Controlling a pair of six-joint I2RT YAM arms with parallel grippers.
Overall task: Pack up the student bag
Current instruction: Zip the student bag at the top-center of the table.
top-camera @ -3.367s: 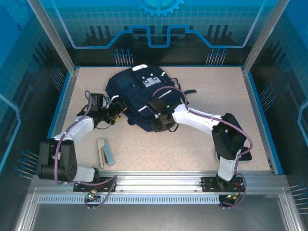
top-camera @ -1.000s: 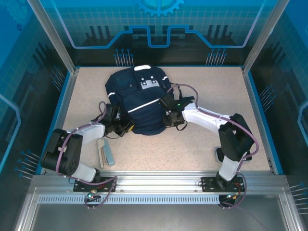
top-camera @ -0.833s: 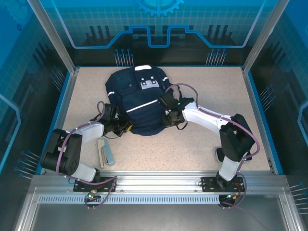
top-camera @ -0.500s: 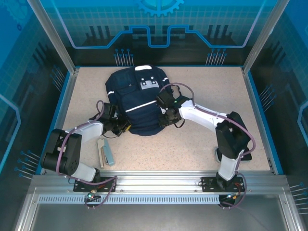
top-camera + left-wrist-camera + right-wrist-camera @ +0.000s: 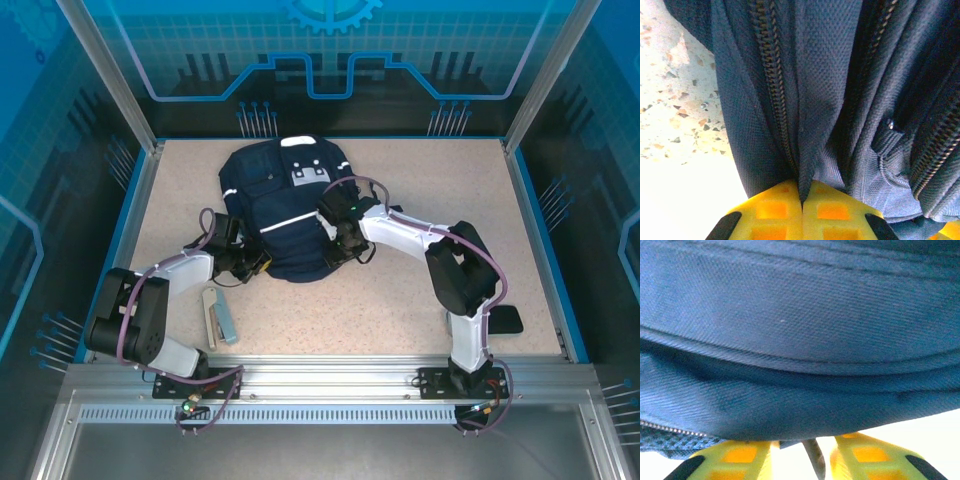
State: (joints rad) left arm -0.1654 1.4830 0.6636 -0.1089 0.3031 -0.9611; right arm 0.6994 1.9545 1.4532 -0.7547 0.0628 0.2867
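Left wrist, bag [image 5: 825,90] apparently pinched in gripper [image 5: 802,197]

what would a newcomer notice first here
The big navy bag lies on the table, toward the far side. At its near edge the left gripper pinches a fold of fabric beside a zipper. The right gripper sits under the bag's right corner, jaws slightly apart.
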